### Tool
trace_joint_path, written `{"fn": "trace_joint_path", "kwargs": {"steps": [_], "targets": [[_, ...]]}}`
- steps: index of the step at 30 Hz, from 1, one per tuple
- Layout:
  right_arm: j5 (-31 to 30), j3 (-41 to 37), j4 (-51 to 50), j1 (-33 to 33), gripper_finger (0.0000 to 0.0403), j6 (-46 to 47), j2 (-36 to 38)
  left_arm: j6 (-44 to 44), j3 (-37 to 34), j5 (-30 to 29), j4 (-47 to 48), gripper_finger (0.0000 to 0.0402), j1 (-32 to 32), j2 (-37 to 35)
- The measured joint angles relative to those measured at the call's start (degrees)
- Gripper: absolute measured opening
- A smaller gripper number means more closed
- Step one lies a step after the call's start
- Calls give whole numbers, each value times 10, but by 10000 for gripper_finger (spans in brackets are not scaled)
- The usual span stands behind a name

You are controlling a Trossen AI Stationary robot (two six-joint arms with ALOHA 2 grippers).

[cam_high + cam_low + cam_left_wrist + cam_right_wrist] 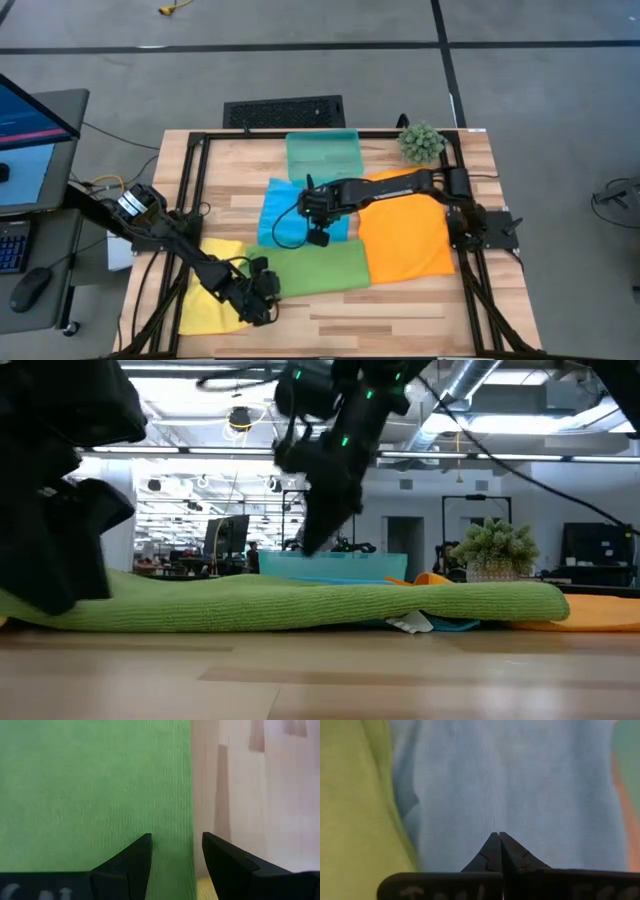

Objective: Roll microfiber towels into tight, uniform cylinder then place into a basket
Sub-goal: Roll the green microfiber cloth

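Observation:
Four towels lie flat on the table: yellow [205,300] near left, green [310,268] near middle, blue [285,210] behind it, orange [405,240] at the right. The green one overlaps the yellow and the blue. The teal basket [322,155] stands at the far middle. My left gripper [176,850] is open at the green towel's [90,785] near left edge, one finger over cloth and the other over bare wood. My right gripper [497,837] is shut and points down over the blue towel [510,785], a little above it in the low view [312,548]. My left gripper stands low over the green towel's edge [187,820], slanting down from the table's left. I cannot tell whether its fingers touch the cloth.
A spiky green plant ball [421,142] sits at the far right corner. Black frame rails [190,200] run along the table's left and right sides. A keyboard [283,112] lies beyond the left edge. Bare wood [400,320] shows along the near edge.

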State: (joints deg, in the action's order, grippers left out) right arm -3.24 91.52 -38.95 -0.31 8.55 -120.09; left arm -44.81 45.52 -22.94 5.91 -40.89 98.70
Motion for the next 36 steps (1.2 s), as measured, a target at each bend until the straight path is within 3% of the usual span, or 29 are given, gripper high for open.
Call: {"fn": "trace_joint_path", "kwargs": {"steps": [14,22,36], "targets": [[17,4,49,-34,2,2,-72,-15,0,34,7,167,-1,0],[-159,-2,-33,-39,1,82,-61,-27,0,39,10,167,-24,0],[-275,-1,-279,-19,0,191,-55,-33,0,39,12,167,-41,0]]}}
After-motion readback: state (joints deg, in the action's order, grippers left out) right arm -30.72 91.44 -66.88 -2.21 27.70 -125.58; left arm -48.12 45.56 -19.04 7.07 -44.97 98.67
